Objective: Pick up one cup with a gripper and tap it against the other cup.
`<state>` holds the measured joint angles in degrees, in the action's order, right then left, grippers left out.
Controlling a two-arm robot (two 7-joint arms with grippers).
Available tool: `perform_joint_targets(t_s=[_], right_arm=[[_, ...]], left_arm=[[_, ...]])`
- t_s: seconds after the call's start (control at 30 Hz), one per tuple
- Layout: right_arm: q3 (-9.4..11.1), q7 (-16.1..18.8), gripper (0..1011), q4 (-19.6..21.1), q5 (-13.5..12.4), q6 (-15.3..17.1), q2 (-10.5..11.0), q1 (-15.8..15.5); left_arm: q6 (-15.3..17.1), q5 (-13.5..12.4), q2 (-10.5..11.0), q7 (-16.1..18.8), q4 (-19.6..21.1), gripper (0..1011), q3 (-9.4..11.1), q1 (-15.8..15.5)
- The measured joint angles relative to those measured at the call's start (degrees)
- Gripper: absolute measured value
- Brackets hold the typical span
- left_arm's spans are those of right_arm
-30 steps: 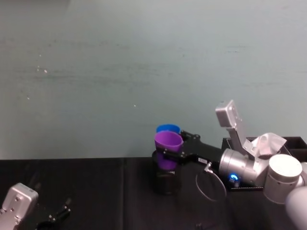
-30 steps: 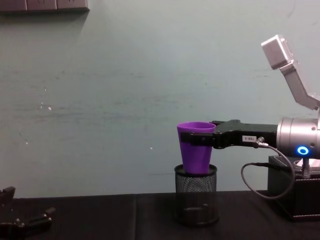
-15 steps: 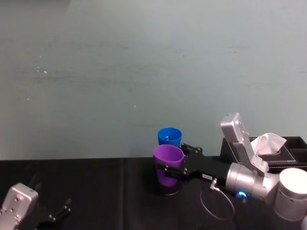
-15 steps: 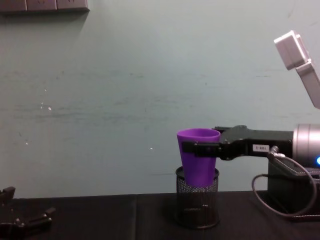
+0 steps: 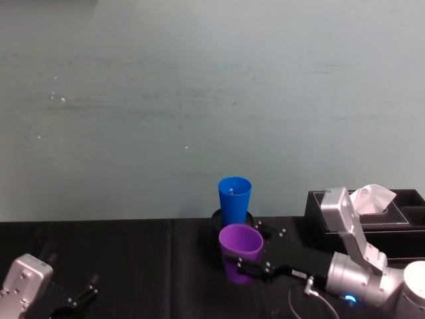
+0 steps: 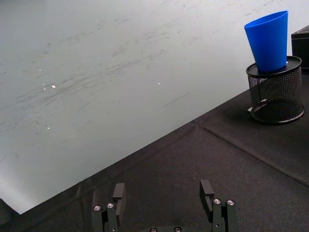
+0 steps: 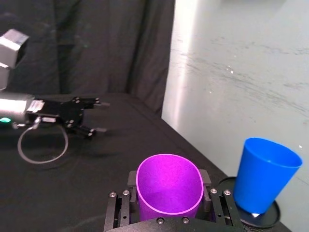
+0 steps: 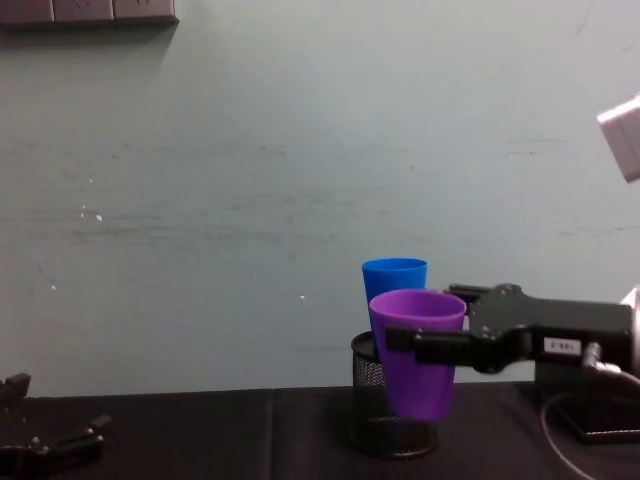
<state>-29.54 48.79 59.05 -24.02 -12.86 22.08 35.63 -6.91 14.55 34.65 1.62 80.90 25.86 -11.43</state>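
Currently, I see the right tool (image 8: 425, 345) pinching the smooth purple plastic tapered cup (image 8: 418, 350) upright above the black cloth-covered surface (image 6: 193, 164), on the robot's side of the black mesh pen holder (image 6: 276, 96). The bright blue plastic tapered cup (image 5: 234, 199) stands on that holder, just behind the purple cup. The left tool (image 6: 164, 205) rests low at the surface's left, fingers spread.
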Motion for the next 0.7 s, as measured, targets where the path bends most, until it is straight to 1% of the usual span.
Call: perform_joint_targets(t_s=[0.2, 0.4, 0.53, 0.7], right_arm=[[-0.9, 1.6, 739, -0.5, -0.5, -2.7, 0.8, -1.4], [-1.2, 1.8, 739, -1.2, -0.9, -4.4, 0.9, -2.6], [-1.5, 1.8, 739, -2.5, -0.8, -5.8, 0.5, -2.9], [-2.0, 2.3, 739, -5.2, -0.4, -7.6, -0.7, -2.7]], left_arm=[[0.0, 0.0, 0.0, 0.0, 0.0, 1000, 0.0, 0.0], [0.0, 0.0, 0.0, 0.0, 0.0, 1000, 0.0, 0.0], [0.0, 0.0, 0.0, 0.0, 0.0, 1000, 0.0, 0.0], [0.0, 0.0, 0.0, 0.0, 0.0, 1000, 0.0, 0.0]])
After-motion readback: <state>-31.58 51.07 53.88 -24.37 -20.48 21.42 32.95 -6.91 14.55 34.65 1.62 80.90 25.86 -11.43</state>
